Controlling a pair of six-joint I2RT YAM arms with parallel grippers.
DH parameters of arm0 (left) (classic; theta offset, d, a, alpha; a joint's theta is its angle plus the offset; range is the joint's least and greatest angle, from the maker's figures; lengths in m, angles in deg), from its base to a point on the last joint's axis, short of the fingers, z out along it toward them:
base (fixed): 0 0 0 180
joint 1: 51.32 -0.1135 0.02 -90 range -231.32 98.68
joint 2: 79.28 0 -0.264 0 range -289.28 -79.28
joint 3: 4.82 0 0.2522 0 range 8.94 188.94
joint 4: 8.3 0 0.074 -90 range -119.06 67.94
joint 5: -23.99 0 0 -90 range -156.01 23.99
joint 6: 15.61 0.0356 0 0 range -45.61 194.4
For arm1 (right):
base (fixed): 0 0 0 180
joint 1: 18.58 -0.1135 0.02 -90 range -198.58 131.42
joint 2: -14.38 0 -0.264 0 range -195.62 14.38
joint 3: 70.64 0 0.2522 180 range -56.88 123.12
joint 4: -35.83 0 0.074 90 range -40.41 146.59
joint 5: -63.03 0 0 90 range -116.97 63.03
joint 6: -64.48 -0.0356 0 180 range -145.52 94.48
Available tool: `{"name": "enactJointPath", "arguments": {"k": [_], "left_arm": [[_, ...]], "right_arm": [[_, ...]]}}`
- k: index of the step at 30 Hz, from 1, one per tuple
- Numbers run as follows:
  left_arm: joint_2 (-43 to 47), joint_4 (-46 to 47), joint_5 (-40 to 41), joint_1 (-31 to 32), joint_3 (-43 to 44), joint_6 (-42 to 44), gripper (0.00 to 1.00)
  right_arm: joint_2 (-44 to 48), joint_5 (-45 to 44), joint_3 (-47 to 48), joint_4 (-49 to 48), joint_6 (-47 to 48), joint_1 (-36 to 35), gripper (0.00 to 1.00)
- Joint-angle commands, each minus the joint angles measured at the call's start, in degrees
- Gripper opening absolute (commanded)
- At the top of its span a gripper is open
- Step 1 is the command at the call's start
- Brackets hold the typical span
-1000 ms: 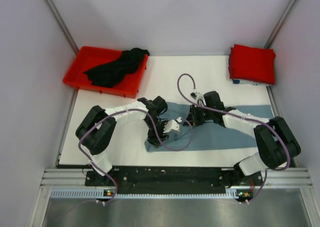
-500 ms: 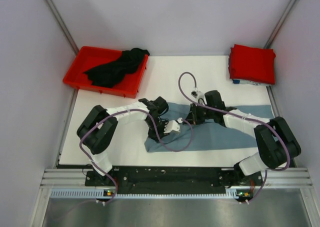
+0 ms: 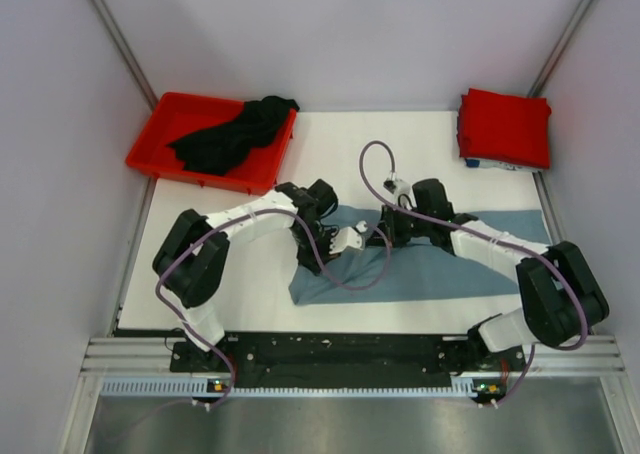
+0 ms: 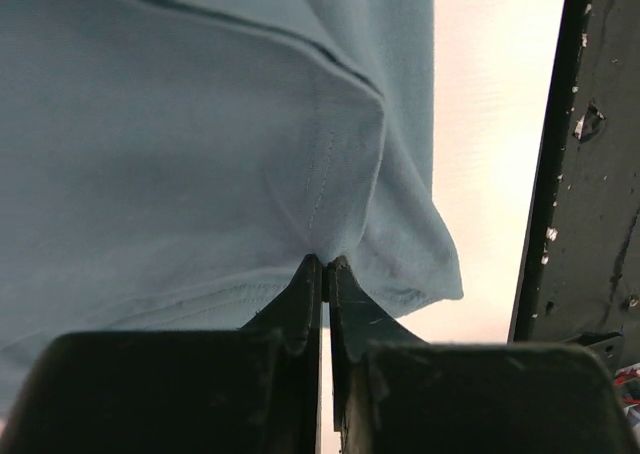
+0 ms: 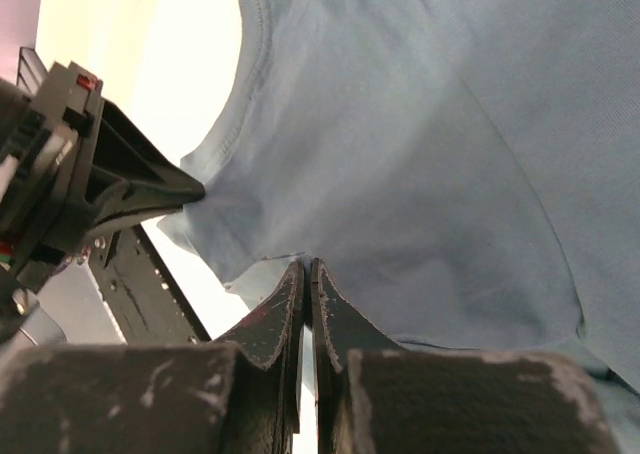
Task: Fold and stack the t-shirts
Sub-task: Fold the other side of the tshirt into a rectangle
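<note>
The grey-blue t-shirt [image 3: 450, 269] lies spread across the near half of the white table, its left end bunched. My left gripper [image 3: 325, 254] is shut on a fold near that end's hem; the left wrist view shows the cloth [image 4: 200, 124] peaking into the closed jaws [image 4: 325, 262]. My right gripper [image 3: 372, 239] is shut on the same shirt's [image 5: 430, 124] edge a little to the right [image 5: 307, 264]. The left gripper [image 5: 100, 189] shows close by in the right wrist view. A folded red t-shirt [image 3: 505, 126] sits at the back right. The black t-shirt [image 3: 235, 134] lies crumpled in the bin.
A red plastic bin [image 3: 150, 144] stands at the back left corner. Grey walls close in both sides and the back. The black base rail [image 3: 350, 349] runs along the near edge, also in the left wrist view [image 4: 590, 174]. Purple cables loop over the shirt's left end.
My left gripper has shut on the grey-blue shirt's fold. Both grippers have risen slightly, pulling the shirt's left end up with them.
</note>
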Motion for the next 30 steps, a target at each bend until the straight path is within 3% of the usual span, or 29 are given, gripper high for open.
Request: {"name": "enactJointPath", "arguments": {"k": [1,5,8,19,24,30], "left_arm": [[3.95,-5.93,0.84,-2.05,6.19,-1.53,0.00],[7.11,-13.48,1.46,-3.11,12.52,-0.66,0.00],[8.43,-20.07,-2.48,-3.02,14.73,2.24,0.00],[9.32,-30.55,-8.03,-1.71,11.39,8.75,0.00],[7.91,-28.62,-7.42,-0.48,9.02,8.85,0.00],[7.12,-17.56,6.61,-1.35,15.77,-2.91,0.00]], "right_arm": [[4.10,2.68,0.62,0.77,1.39,0.51,0.00],[8.75,4.78,-0.08,3.07,2.88,0.51,0.00],[9.82,7.86,-1.31,3.16,3.33,0.43,0.00],[9.91,8.75,-8.52,-0.53,-2.30,-1.16,0.00],[8.68,7.08,-8.52,-0.45,-2.65,-1.16,0.00],[10.34,2.69,-1.24,3.68,-1.94,-0.46,0.00]]}}
